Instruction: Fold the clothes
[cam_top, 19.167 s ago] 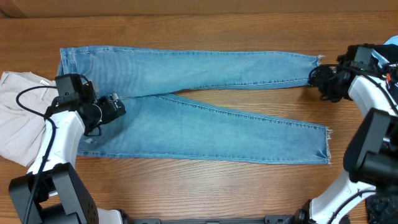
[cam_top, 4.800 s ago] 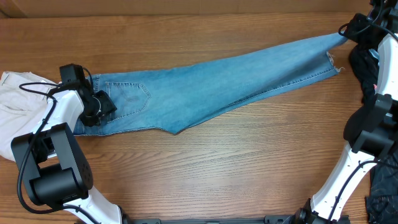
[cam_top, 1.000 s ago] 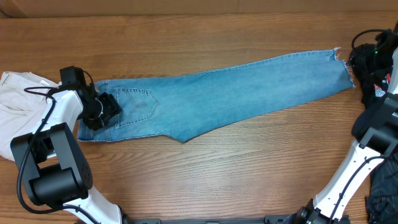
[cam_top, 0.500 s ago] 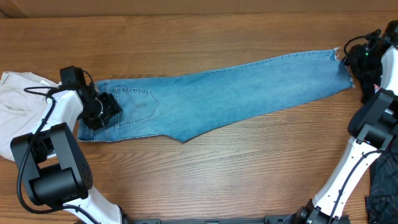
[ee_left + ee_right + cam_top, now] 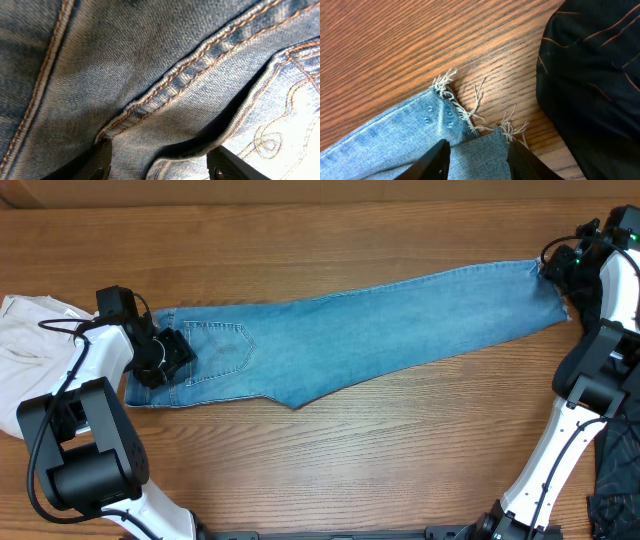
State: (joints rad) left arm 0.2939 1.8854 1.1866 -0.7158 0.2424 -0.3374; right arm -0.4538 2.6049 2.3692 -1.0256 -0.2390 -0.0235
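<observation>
On the table (image 5: 350, 470): jeans (image 5: 370, 330), light-blue denim, one leg laid over the other in a long band. Waist end near the left edge, toward the middle of its length. From there runs rightward and slants away to the far right corner. Back pocket (image 5: 228, 345) faces up, close to the waist. Crotch juts as a blunt point toward the near edge. Lies flat along the whole length, apart from the bunching at the waist.

Left gripper (image 5: 175, 358): sits down on the waist end, just left of the pocket. In the wrist view, fingers (image 5: 100, 162) stand either side of a raised ridge of seamed denim and pinch it between them, orange stitching running along the fold.

Right gripper (image 5: 552, 268): hangs at the far right corner, over the leg ends. In the wrist view, fingers (image 5: 437, 157) straddle the frayed hem (image 5: 470, 112), denim filling the gap between them. Cannot tell whether pressed onto the cloth or merely around it.

Beside the waist end, at the left edge: cream-white trousers (image 5: 35, 370), crumpled, partly under the left arm (image 5: 100, 380).

At the right edge: black garment (image 5: 595, 75), just beside the loose hem threads; touching or not, cannot tell.
</observation>
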